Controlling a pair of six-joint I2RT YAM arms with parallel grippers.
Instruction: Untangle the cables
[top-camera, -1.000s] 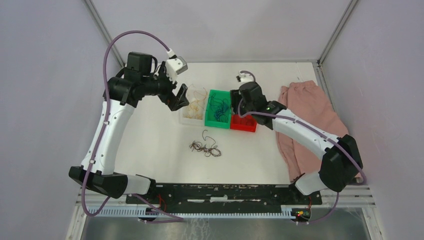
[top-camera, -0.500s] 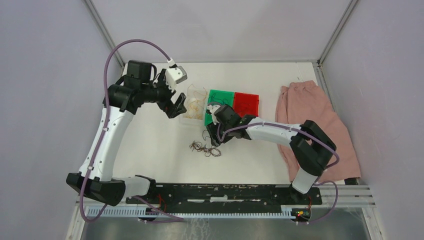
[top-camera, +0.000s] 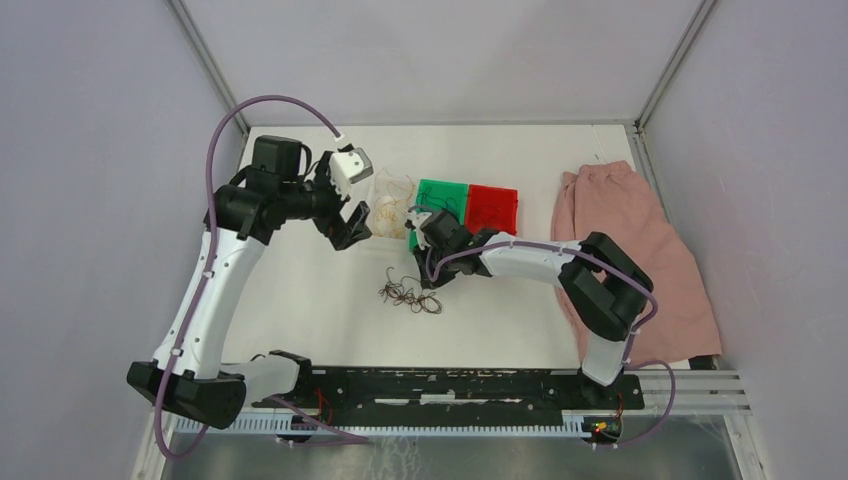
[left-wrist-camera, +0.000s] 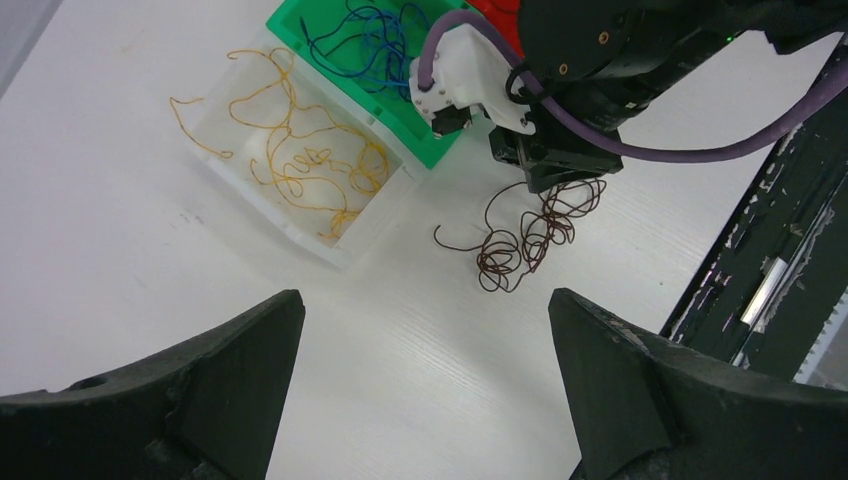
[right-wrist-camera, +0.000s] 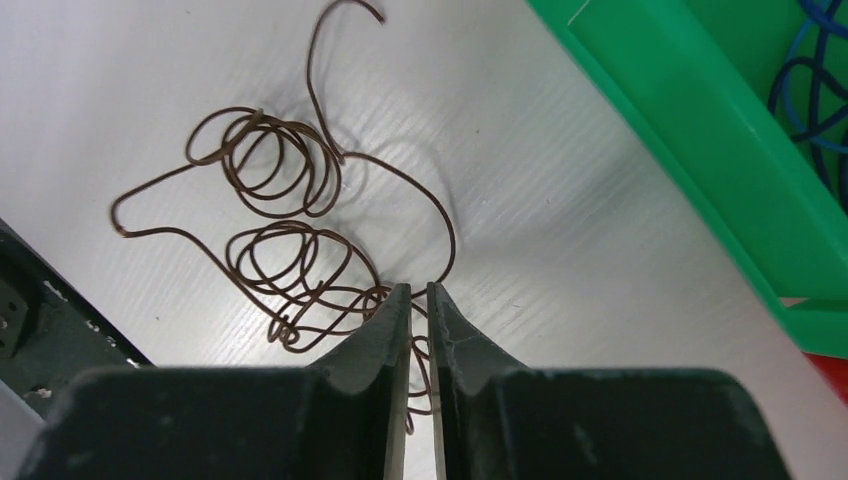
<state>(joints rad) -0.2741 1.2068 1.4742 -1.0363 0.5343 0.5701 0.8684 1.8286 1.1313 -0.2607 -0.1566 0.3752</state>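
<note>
Right arm (top-camera: 520, 258) stretched low, right gripper (right-wrist-camera: 418, 292) pinched on brown cables (left-wrist-camera: 527, 238) at its tips, left gripper (left-wrist-camera: 425, 300) aloft, jaws stood wide apart

The right end effector (top-camera: 432, 272) is down at the tabletop (top-camera: 320, 300). The dark brown cables (top-camera: 408, 297) lie at its left. A green bin (top-camera: 445, 190) and a red bin (top-camera: 493, 207) sit just beyond it. A clear bin (top-camera: 379, 198) holding tan cables (top-camera: 392, 212) sits just right of the left end effector (top-camera: 352, 226).
</note>
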